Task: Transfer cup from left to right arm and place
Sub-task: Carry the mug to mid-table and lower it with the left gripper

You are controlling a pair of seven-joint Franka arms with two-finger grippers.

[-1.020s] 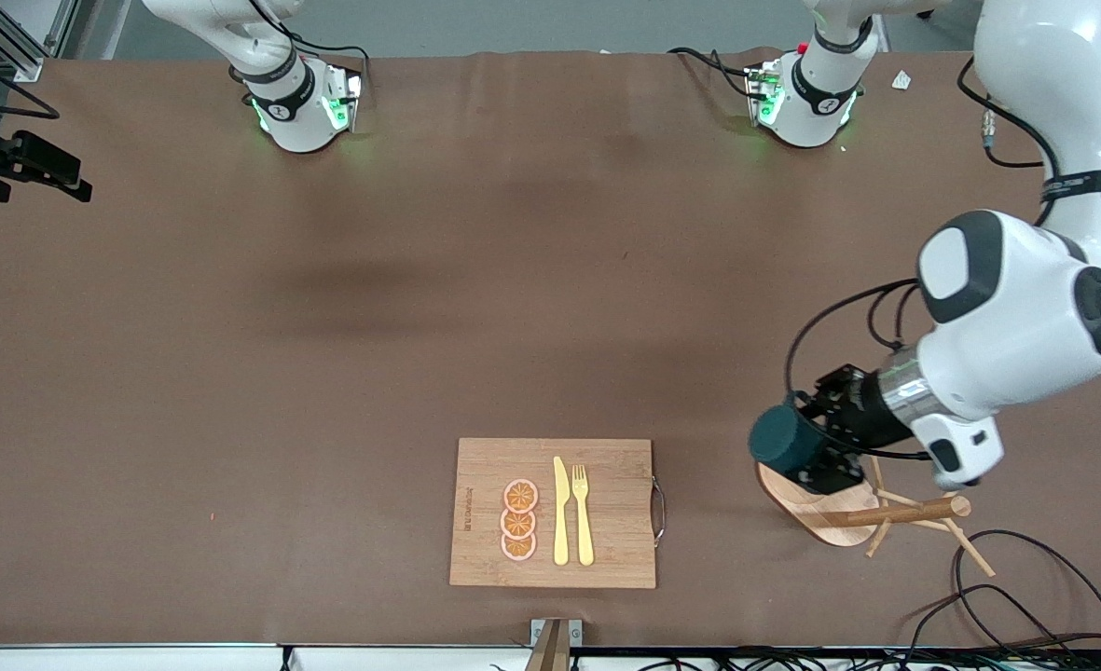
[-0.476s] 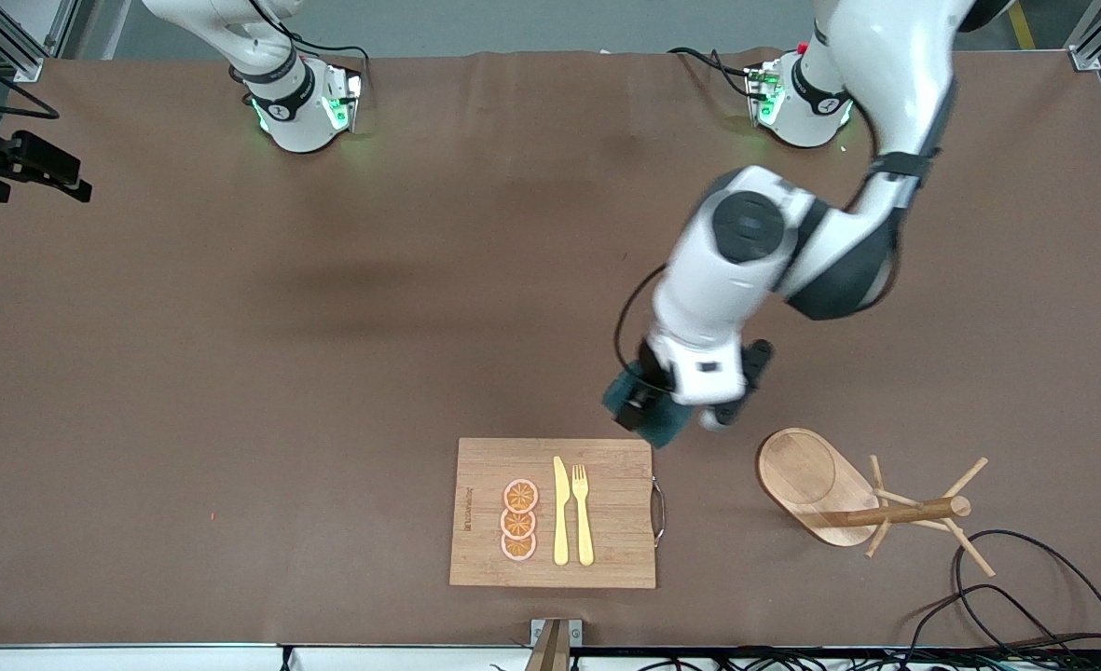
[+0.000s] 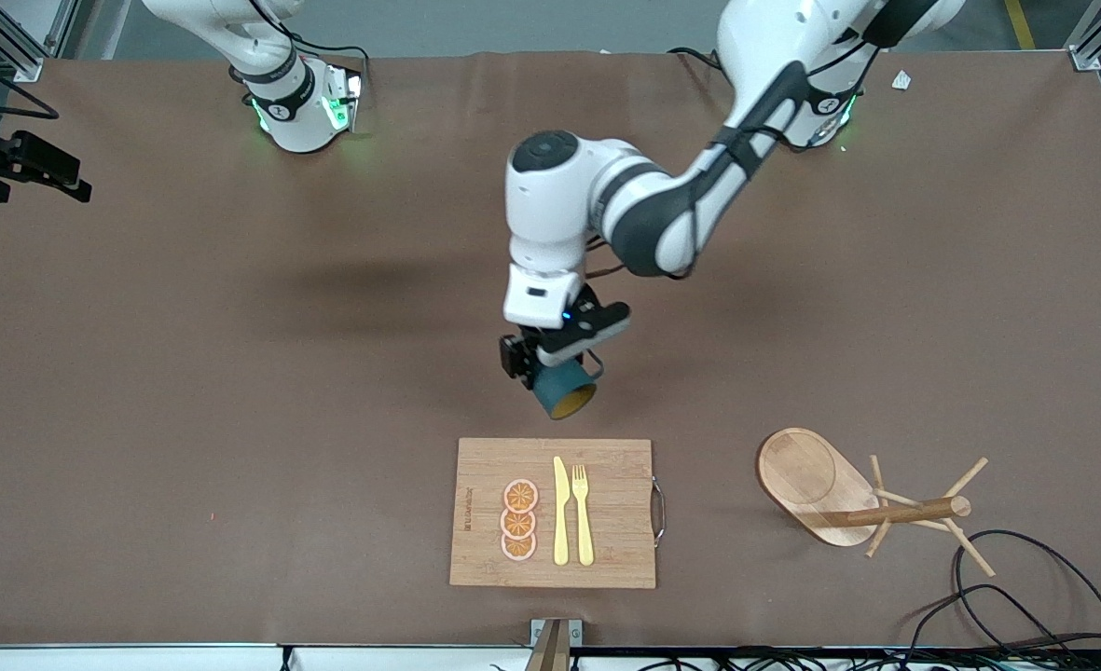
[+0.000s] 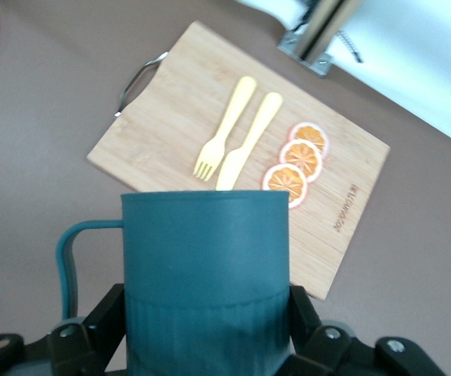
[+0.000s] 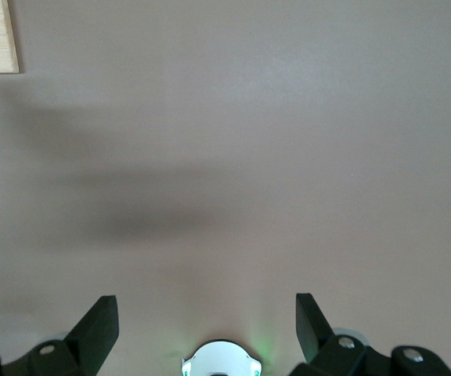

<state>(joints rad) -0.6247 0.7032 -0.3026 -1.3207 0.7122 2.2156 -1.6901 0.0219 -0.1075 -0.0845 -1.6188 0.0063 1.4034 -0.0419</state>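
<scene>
**Above the middle of the table, we hold the mug in the left claw**

Over the brown table (image 3: 233,373), our left claw (image 3: 550,365) is up in the air and is clenched on the small dark teal mug with ribbed sides (image 3: 564,390). We grip the mug by its lower ribbed part, one finger on each side. In the front view the mug is tilted, so its yellowish-tan inside faces the front camera. In the left wrist view its thin loop handle (image 4: 70,262) stands out at one side, free of our fingers (image 4: 100,321). The mug hangs over bare table, just off the edge of the rectangular bamboo cutting board with a metal handle (image 3: 606,550) that is farther from the front camera.

On this board lie a pale yellow plastic knife (image 3: 560,511) and a pale yellow plastic fork (image 3: 583,514) side by side, and beside the knife a row of three orange slices (image 3: 518,521), touching one another.

Toward the left arm's end of the table stands a wooden mug tree with an oval base (image 3: 816,485), well apart from the mug.

Our right arm waits. Its claw (image 5: 207,317) is released, with the fingers wide apart, over bare table, and it holds nothing. Only a corner of the board shows in the right wrist view.
</scene>
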